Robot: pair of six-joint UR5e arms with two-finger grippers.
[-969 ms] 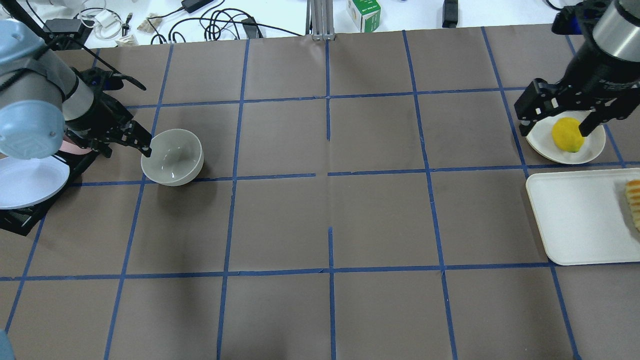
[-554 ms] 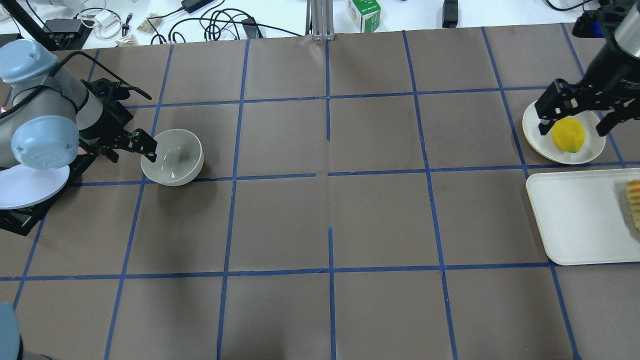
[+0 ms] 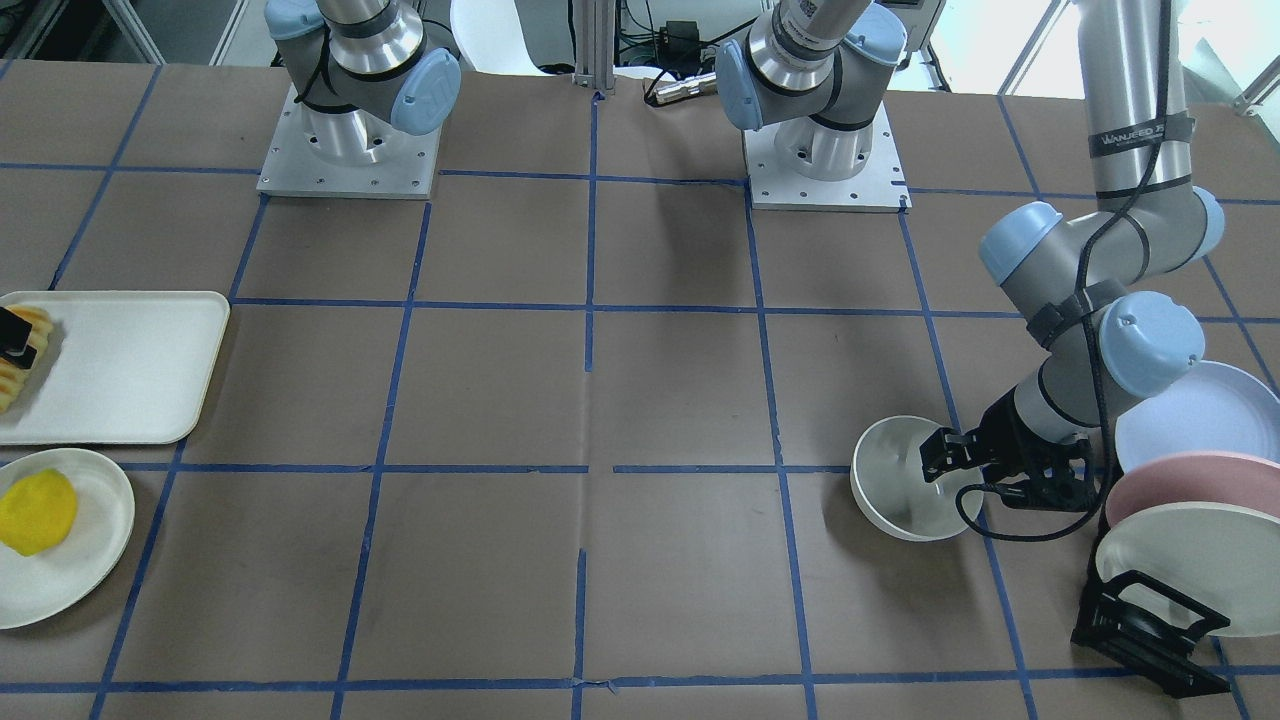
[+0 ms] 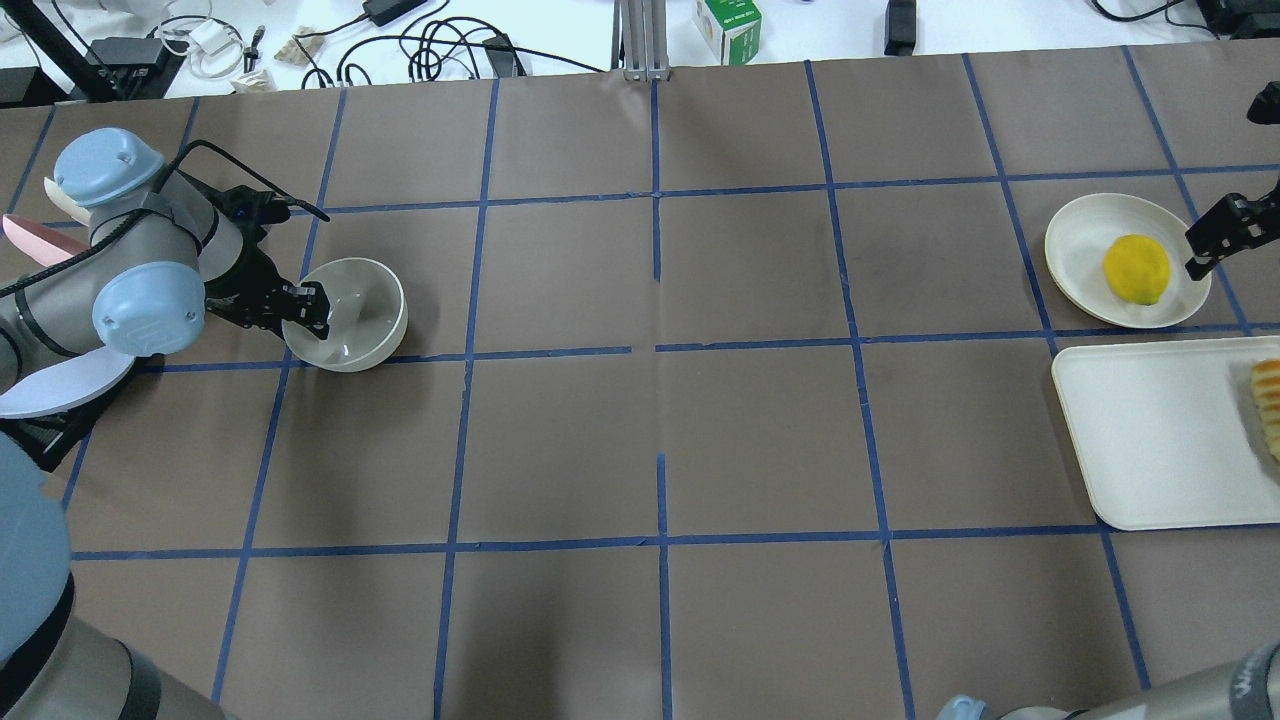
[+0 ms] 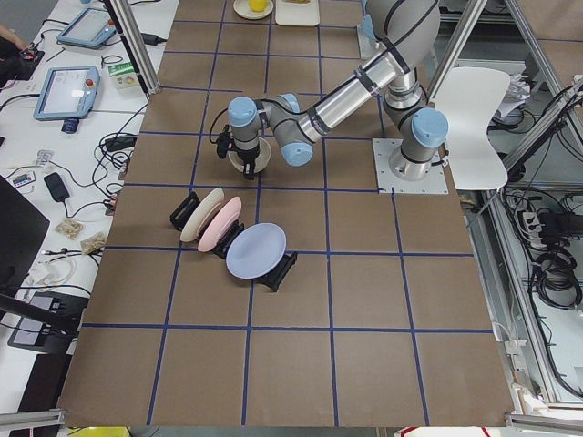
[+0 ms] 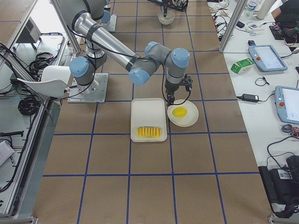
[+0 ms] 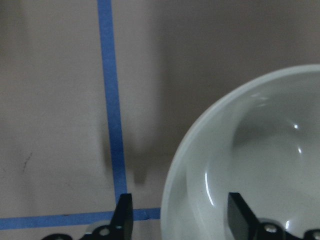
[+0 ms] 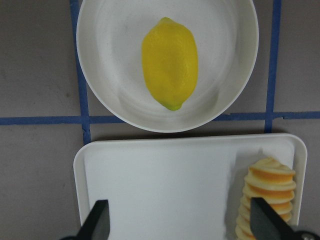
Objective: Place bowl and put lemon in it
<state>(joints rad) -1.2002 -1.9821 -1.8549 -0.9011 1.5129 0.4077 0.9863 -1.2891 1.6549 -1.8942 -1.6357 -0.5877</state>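
The off-white bowl stands upright on the table at the left; it also shows in the front view. My left gripper is open with one finger inside the bowl and one outside, astride its near rim. In the overhead view it sits at the bowl's left edge. The yellow lemon lies on a small white plate at the far right. My right gripper is open and empty, high above the plate and tray, clear of the lemon.
A white tray with a ridged orange-and-cream bread roll lies just in front of the lemon's plate. A black rack with three plates stands beside my left arm, close to the bowl. Blue tape lines grid the brown table.
My left gripper has come in over the bowl's rim, one finger now inside it. My right gripper has drawn back from around the lemon toward the right edge, still open.
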